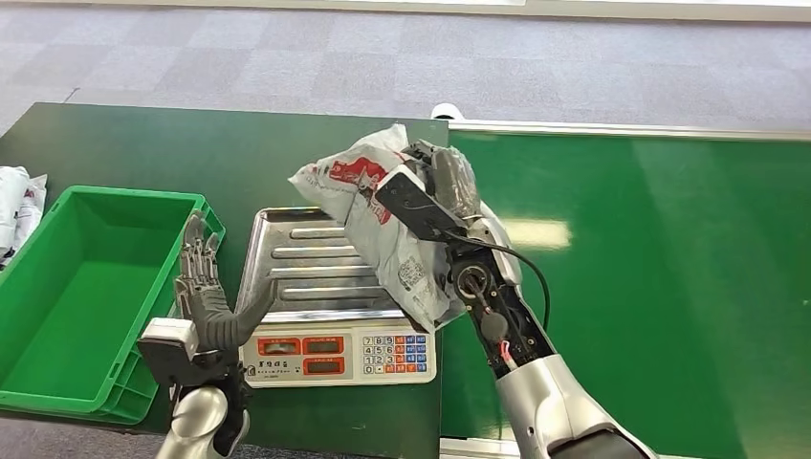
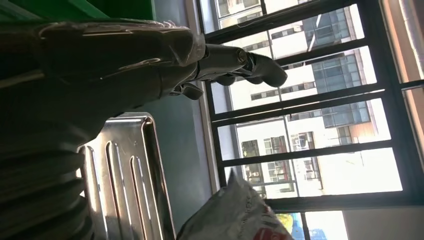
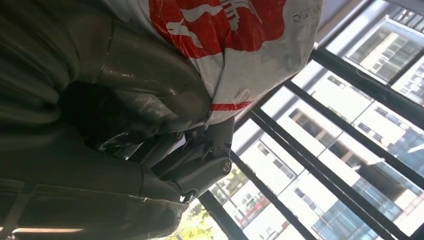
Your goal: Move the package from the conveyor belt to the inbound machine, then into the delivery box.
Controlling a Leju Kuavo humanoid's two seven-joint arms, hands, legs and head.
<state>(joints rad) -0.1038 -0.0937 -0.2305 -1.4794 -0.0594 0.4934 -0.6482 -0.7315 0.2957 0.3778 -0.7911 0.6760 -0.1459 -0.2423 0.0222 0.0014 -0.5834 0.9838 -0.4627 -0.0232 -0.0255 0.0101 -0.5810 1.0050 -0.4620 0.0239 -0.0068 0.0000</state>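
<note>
Nearest, the left hand (image 1: 203, 292) is raised with fingers spread and nothing in it, between the green plastic crate (image 1: 81, 287) and the ribbed steel tray of the keypad weighing scale (image 1: 296, 263). The crumpled white plastic package with red print (image 1: 368, 206) is gripped by the right hand (image 1: 445, 186) above the tray's far right corner, beside the green conveyor belt (image 1: 660, 277).

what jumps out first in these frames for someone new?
The right hand holds a crumpled white package with red print in the air above the steel tray of the scale. The left hand stands open and upright between the scale and the green bin at the table's left.
</note>
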